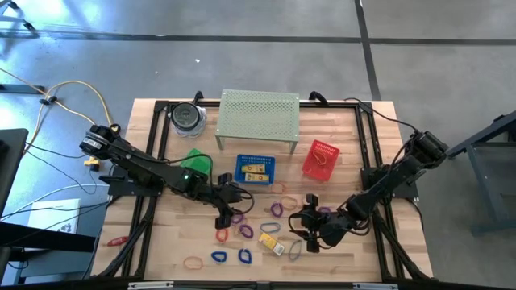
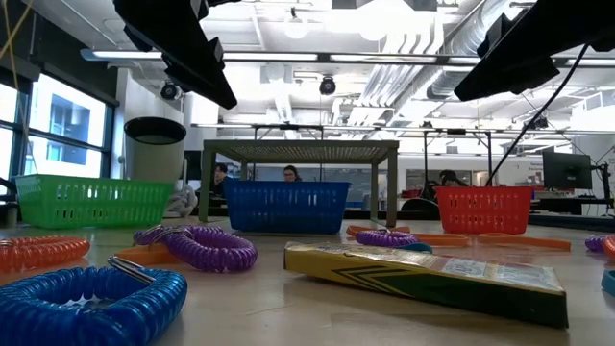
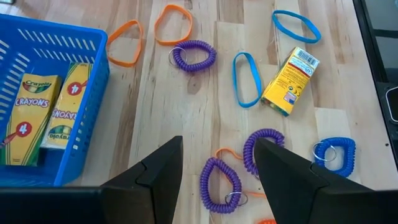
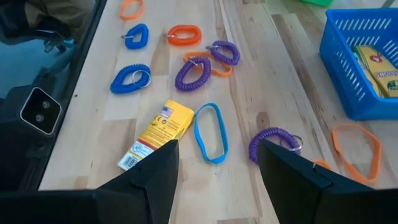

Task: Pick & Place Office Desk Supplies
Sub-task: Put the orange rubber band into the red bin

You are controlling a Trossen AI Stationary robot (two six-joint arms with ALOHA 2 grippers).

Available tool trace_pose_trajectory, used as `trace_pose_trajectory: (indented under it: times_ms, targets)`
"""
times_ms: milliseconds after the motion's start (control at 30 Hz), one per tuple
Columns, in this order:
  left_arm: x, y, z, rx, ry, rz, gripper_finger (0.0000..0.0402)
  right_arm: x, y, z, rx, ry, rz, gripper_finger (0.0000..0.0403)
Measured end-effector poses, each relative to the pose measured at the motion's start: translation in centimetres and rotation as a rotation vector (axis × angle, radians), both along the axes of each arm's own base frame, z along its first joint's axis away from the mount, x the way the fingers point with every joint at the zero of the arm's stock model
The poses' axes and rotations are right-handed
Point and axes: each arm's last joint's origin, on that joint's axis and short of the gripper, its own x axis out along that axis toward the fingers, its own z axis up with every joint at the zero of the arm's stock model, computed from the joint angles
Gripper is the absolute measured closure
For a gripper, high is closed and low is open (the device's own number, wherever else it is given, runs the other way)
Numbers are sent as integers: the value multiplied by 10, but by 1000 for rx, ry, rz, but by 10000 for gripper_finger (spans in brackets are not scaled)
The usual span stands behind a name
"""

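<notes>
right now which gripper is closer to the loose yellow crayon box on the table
Right. The right gripper hangs open just beside the loose crayon box, toward the table's right. The left gripper, also open, sits farther off on its other side, near the blue basket.

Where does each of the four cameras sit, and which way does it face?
High view: overhead, facing down at a slant on the table; both arms show.
Low view: at tabletop height, facing level across to the baskets; arm parts hang above.
Left wrist view: on the left arm, facing down across the loose items on the table; left gripper open.
Right wrist view: on the right arm; right gripper open.
Shared: both wrist views show the crayon box on the table.
</notes>
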Motion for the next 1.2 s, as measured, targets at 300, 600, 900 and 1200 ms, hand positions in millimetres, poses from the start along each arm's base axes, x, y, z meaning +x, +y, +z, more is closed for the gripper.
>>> trace_pose_trajectory:
  times_ms: [300, 600, 900, 1200]
  targets:
    - [0, 0, 0, -28, 4, 27, 211, 3, -6, -1, 18, 27, 6, 196]
    - [0, 0, 0, -26, 3, 24, 211, 21, -36, -2, -41, 101, 127, 196]
    - [8, -3, -8, -29, -6, 24, 211, 32, -62, -9, -274, 133, 59, 196]
    - [12, -3, -15, -22, 13, 34, 211, 35, -85, -15, -145, 172, -220, 196]
